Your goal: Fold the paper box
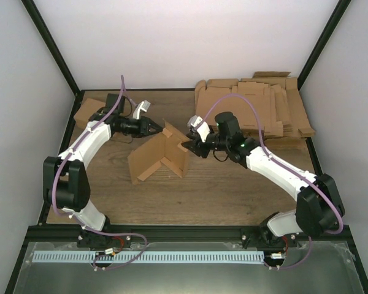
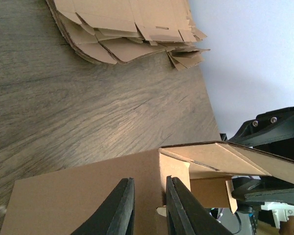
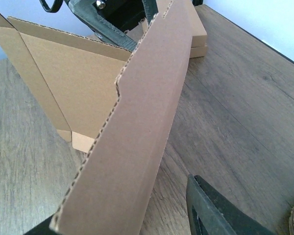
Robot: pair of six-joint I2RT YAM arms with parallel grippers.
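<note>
The paper box [image 1: 159,156], a plain brown die-cut sheet, stands half folded in the middle of the table with its walls upright and meeting at a corner. My left gripper [image 1: 160,128] reaches in from the left at the box's top back corner. In the left wrist view, my left gripper [image 2: 148,208] is shut on a wall of the paper box [image 2: 78,200]. My right gripper [image 1: 188,146] is at the box's right end. In the right wrist view a long flap [image 3: 137,137] runs between the jaws of my open right gripper [image 3: 122,215], and bare wood shows between the flap and the right finger [image 3: 210,210].
A thick pile of flat brown blanks [image 1: 264,107] lies at the back right and shows in the left wrist view as the pile [image 2: 127,29]. Another shallow brown box [image 1: 89,110] sits at the back left. Black frame posts edge the table.
</note>
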